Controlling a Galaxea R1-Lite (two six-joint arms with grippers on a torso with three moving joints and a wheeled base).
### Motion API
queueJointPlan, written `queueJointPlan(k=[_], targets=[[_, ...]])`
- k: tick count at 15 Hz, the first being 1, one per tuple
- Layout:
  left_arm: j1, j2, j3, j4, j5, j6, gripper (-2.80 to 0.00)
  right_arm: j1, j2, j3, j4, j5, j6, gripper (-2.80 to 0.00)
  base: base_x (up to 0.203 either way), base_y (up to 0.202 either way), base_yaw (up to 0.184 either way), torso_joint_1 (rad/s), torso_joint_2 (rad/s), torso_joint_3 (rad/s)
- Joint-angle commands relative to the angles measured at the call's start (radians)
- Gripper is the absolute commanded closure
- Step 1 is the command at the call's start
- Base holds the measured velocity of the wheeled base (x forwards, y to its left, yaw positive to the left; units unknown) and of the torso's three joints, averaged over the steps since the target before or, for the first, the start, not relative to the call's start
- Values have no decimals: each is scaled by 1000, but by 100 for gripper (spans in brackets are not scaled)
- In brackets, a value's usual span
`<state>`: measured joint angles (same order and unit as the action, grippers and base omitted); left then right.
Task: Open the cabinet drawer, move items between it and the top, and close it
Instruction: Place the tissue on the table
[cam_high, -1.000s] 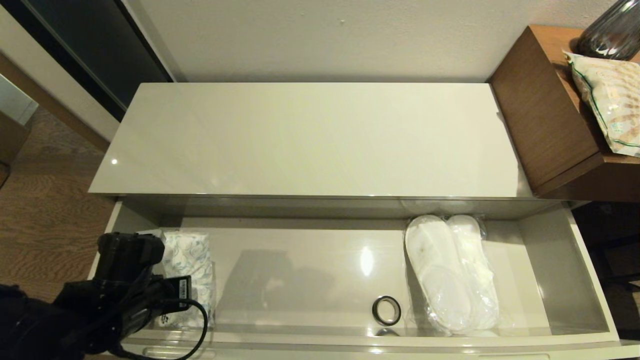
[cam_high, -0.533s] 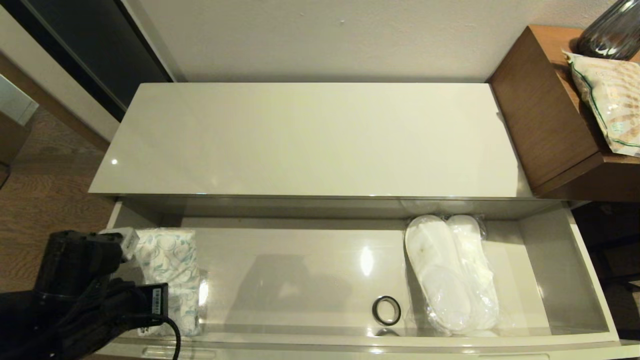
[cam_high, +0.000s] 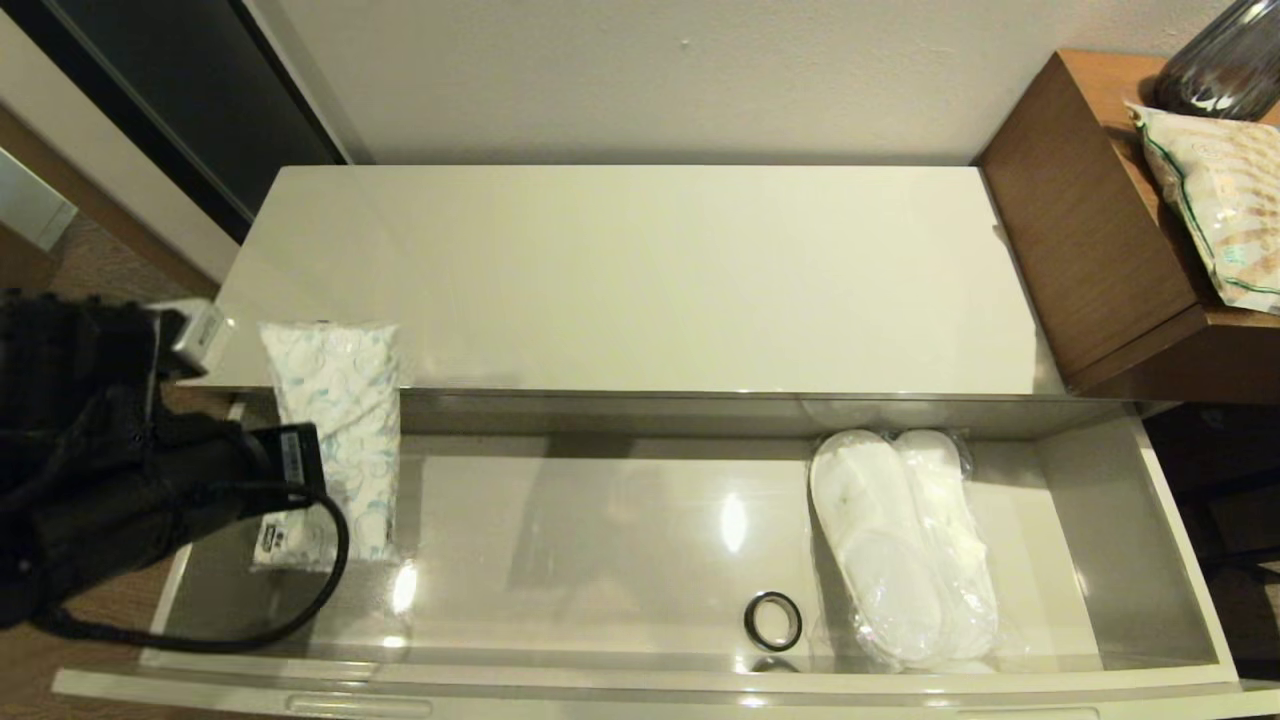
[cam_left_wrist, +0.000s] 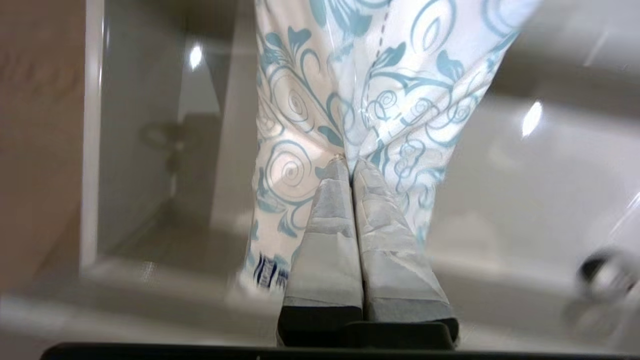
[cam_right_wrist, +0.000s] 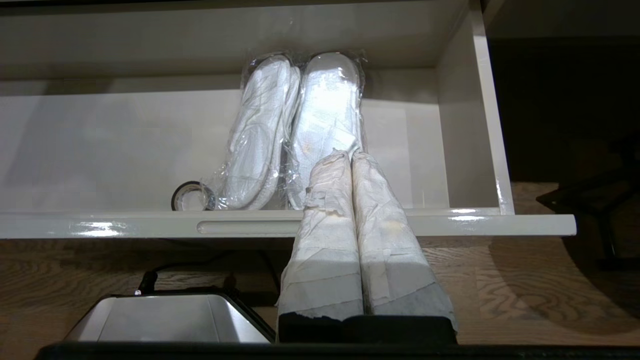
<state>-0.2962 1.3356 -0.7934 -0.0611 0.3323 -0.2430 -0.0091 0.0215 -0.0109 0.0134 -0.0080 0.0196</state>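
At the far left we see our left end effector (cam_left_wrist: 350, 167), its taped fingers (cam_left_wrist: 327, 235) pinched on the small flat white plastic-wrapped pack with blue-green print (cam_high: 335, 420), held above the left end of the open glossy grey-beige cabinet drawer (cam_high: 1130, 540) and overlapping the cream-white cabinet top (cam_high: 640, 270). Further right, a small black ring (cam_high: 773, 620) lies beside the plastic-wrapped white slippers (cam_high: 900, 545). Our right end effector (cam_right_wrist: 351, 159) hovers before the drawer front, fingers pressed together, gripping nothing.
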Motion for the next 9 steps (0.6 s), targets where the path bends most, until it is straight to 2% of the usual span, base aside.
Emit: queueJointPlan(k=[1, 3, 7, 9], targets=[[3, 142, -183, 2, 8, 0, 0, 0, 0, 0, 0, 0, 0, 0, 0, 0, 0, 0, 0, 0], [6, 265, -393, 41, 29, 6, 0, 0, 0, 0, 0, 0, 0, 0, 0, 0, 0, 0, 0, 0], [26, 579, -852, 143, 113, 11, 0, 0, 0, 0, 0, 0, 0, 0, 0, 0, 0, 0, 0, 0], [33, 700, -1002, 202, 162, -1, 0, 0, 0, 0, 0, 0, 0, 0, 0, 0, 0, 0, 0, 0]])
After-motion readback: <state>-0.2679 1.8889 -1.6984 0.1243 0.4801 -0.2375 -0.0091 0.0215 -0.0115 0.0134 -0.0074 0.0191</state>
